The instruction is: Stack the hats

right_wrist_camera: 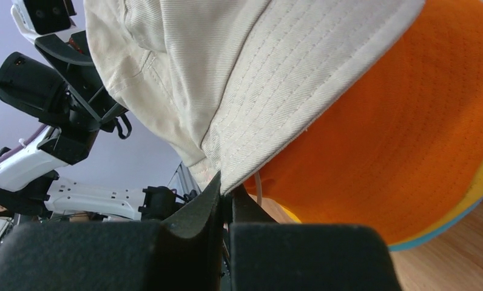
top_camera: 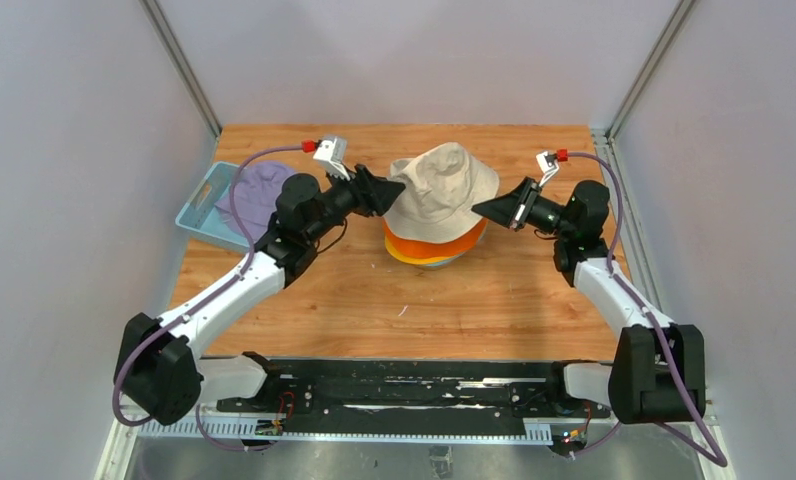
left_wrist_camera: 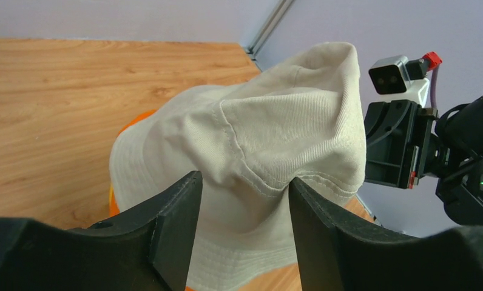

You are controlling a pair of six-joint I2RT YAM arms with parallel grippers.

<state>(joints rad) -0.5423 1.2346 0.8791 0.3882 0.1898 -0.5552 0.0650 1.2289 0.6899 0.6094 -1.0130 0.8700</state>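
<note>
Pinching beige hat (right_wrist_camera: 275,85) brim: right jaws, clear only from right wrist; left jaws parted astride hat.

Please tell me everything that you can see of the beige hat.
The beige hat is a soft bucket hat of ribbed, cotton-like cloth, with rows of stitching round its brim. It is held crumpled and tilted above the stack, directly over the orange hat, and its crown is creased and peaked. The right gripper is shut on the brim's edge. The left gripper stands open around a fold of the crown.
</note>
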